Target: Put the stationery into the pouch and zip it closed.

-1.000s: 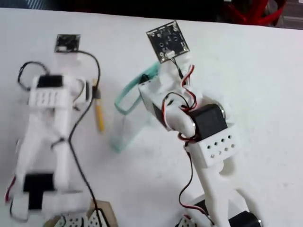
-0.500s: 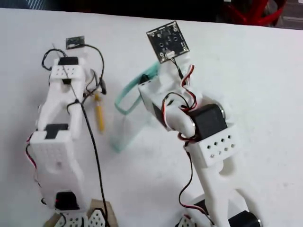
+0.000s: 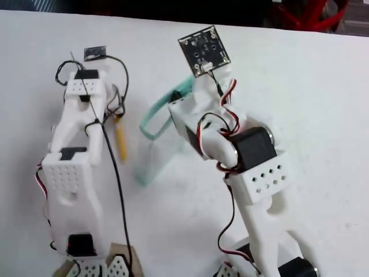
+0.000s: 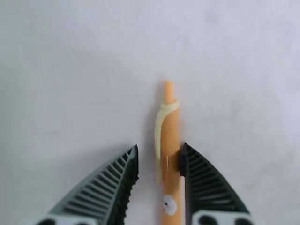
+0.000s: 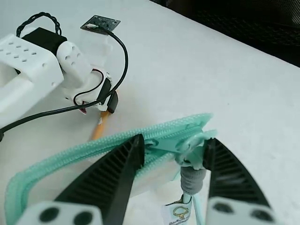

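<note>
Up close, you see your left gripper (image 4: pixel 159 146) spread astride the pen (image 4: pixel 169 122), a spot the arm covers from above; your right gripper (image 5: pixel 174 139) clamps the pouch (image 5: pixel 70 157).

The right arm (image 3: pixel 230 144) covers part of the pouch (image 3: pixel 155 138), and one end of the pen (image 4: pixel 168 154) is cut off.

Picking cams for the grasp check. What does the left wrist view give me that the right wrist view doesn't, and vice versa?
Left wrist view, not right wrist: the left gripper close up, open, with the orange pen between its fingers, against one finger and with a gap to the other.
Right wrist view, not left wrist: the right gripper holding the zipper end of the pouch, whose mouth is open, and the left arm from outside, low over the pen.
Both: the orange pen lying on the white table.
</note>
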Robot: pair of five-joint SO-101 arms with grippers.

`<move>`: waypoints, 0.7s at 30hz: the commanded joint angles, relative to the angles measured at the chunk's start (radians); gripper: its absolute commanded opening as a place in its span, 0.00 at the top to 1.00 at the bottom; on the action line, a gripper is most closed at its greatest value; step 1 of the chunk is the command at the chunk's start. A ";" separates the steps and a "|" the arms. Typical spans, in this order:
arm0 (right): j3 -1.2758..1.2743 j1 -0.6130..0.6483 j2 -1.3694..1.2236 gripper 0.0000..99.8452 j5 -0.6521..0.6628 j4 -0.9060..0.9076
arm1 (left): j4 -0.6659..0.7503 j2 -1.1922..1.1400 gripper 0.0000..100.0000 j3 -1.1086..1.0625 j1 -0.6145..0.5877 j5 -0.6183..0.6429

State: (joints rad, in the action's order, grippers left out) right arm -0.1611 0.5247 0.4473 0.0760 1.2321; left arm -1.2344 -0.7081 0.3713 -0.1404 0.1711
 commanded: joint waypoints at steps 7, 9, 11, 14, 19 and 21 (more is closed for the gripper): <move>-0.055 -0.005 -0.019 0.80 -0.008 0.001 | 0.031 0.004 0.85 0.048 0.025 -0.017; -0.055 -0.005 -0.019 0.80 -0.008 0.001 | 0.031 0.004 0.85 0.048 0.025 -0.017; -0.055 -0.005 -0.019 0.80 -0.008 0.001 | 0.031 0.002 0.85 0.048 0.025 -0.017; -0.055 -0.005 -0.019 0.80 -0.008 0.001 | 0.031 0.002 0.85 0.048 0.035 -0.018; -0.055 -0.005 -0.019 0.80 -0.008 0.001 | 0.034 0.002 0.85 0.048 0.035 -0.018; -0.055 -0.005 -0.019 0.80 -0.008 0.001 | 0.049 0.002 0.85 0.041 0.035 -0.018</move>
State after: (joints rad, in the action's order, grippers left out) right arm -0.1611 0.5247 0.4473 0.0760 1.2321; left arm -1.2190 -0.7127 0.3728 -0.1312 0.1649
